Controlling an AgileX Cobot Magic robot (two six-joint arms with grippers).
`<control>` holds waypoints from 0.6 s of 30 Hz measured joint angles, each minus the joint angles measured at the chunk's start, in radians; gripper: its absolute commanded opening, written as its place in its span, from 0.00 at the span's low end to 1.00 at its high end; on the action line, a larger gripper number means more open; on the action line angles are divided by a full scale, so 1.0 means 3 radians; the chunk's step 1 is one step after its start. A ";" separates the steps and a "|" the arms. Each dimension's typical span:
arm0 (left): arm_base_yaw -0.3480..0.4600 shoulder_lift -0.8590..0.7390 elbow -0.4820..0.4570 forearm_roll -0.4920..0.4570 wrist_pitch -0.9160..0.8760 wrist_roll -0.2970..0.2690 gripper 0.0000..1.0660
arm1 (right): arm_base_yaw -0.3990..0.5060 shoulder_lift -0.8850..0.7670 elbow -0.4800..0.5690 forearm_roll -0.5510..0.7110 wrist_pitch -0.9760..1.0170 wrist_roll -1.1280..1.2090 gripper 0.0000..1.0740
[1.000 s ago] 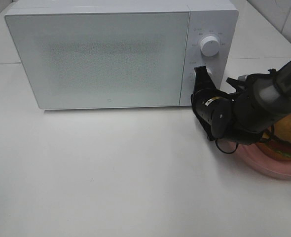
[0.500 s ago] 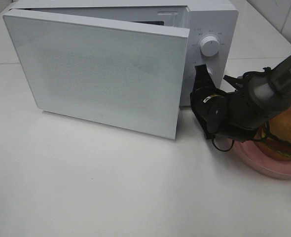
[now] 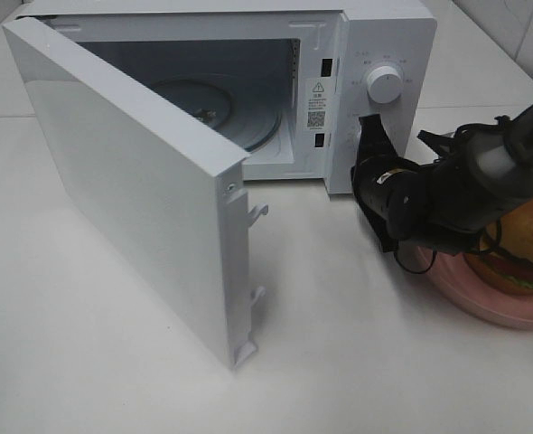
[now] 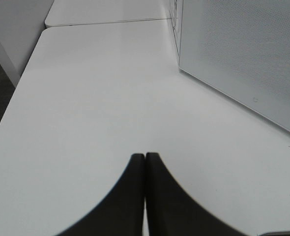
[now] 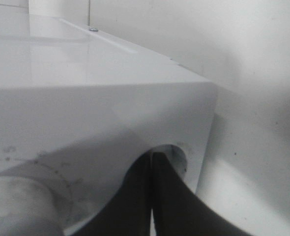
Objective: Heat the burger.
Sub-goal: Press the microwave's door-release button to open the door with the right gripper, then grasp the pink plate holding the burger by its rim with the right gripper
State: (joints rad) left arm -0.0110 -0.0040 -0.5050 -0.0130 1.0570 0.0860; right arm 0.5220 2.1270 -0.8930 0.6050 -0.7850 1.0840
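The burger (image 3: 528, 237), with a golden bun, sits on a pink plate (image 3: 488, 309) at the right edge of the table, partly hidden behind my right arm. My right gripper (image 3: 369, 129) is shut and empty, its tips pressed on the microwave's (image 3: 388, 32) control panel just below the round knob (image 3: 385, 84). In the right wrist view the shut fingers (image 5: 157, 196) meet at a round recess in the white panel (image 5: 110, 108). The microwave door (image 3: 131, 199) stands wide open, showing the glass turntable (image 3: 221, 108). My left gripper (image 4: 145, 158) is shut over bare table, outside the exterior view.
The open door juts out toward the front left of the white table (image 3: 357, 362), its latch hooks (image 3: 257, 210) on the free edge. The left wrist view shows the door's outer face (image 4: 243, 64) to one side of the gripper and the table edge (image 4: 17, 83).
The microwave door went from closed to swung wide open toward the left. My right gripper stayed at the control panel, still shut.
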 measured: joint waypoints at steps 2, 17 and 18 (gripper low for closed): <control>0.0000 0.0000 0.0000 0.0000 0.0000 0.0000 0.00 | -0.0010 -0.0047 0.0057 -0.0067 -0.0003 0.0000 0.00; 0.0000 0.0000 0.0000 0.0000 0.0000 0.0000 0.00 | 0.0013 -0.0503 0.0623 -0.0523 -0.0047 0.0000 0.00; 0.0000 0.0000 0.0000 0.0000 0.0000 0.0000 0.00 | 0.0013 -0.0573 0.0690 -0.0577 -0.0047 0.0000 0.00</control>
State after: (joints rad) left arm -0.0110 -0.0040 -0.5050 -0.0130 1.0570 0.0860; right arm 0.5260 1.9550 -0.6860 0.4320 -0.7990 1.0840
